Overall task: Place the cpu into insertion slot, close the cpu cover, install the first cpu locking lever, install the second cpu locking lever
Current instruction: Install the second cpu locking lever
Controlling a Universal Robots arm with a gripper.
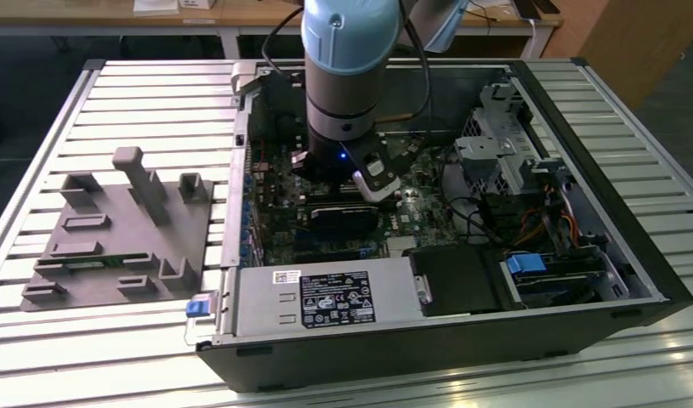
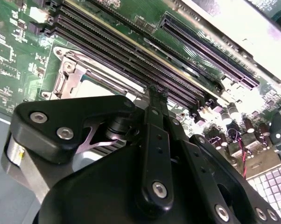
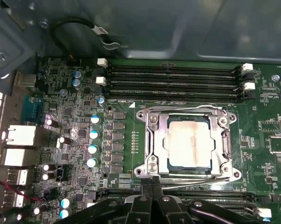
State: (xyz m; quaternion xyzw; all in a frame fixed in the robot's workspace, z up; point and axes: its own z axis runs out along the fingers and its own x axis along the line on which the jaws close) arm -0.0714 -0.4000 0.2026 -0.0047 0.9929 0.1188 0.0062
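One chip sits in the socket under the closed cover; the claw, pressed together, touches the socket's edge beside a thin lever.

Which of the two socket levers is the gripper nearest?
The lever along the cpu edge facing the gripper, whose tip sits at its end. The other lever runs beside the white-latched memory slots.
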